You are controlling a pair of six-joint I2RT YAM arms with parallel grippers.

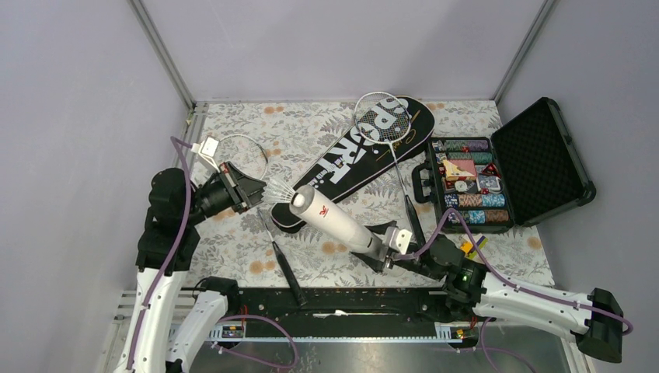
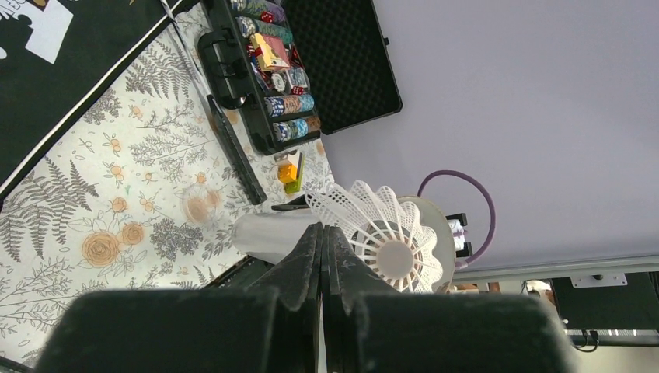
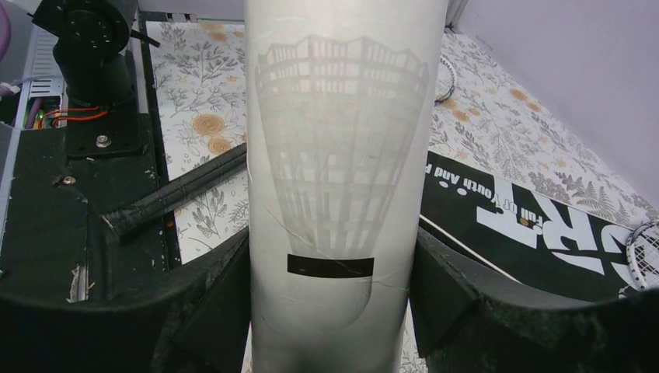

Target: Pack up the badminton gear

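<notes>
shuttlecock point(image 1: 281, 192) left of tube point(image 1: 334, 220) | bag point(image 1: 342, 159) behind | case point(image 1: 538, 155) right

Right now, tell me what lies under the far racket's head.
The black SPORT bag shows through the strings of the racket head; the tablecloth beneath the bag is covered.

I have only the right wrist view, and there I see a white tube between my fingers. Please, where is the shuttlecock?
Observer: The left gripper pinches the shuttlecock by its skirt, cork end at the mouth of the tube.
Operator: And where are the two rackets?
Observer: One racket has its head on the SPORT racket bag; the other racket lies under the left gripper.
Operator: Is something else there?
Observer: An open black case of poker chips, at the far right.
</notes>
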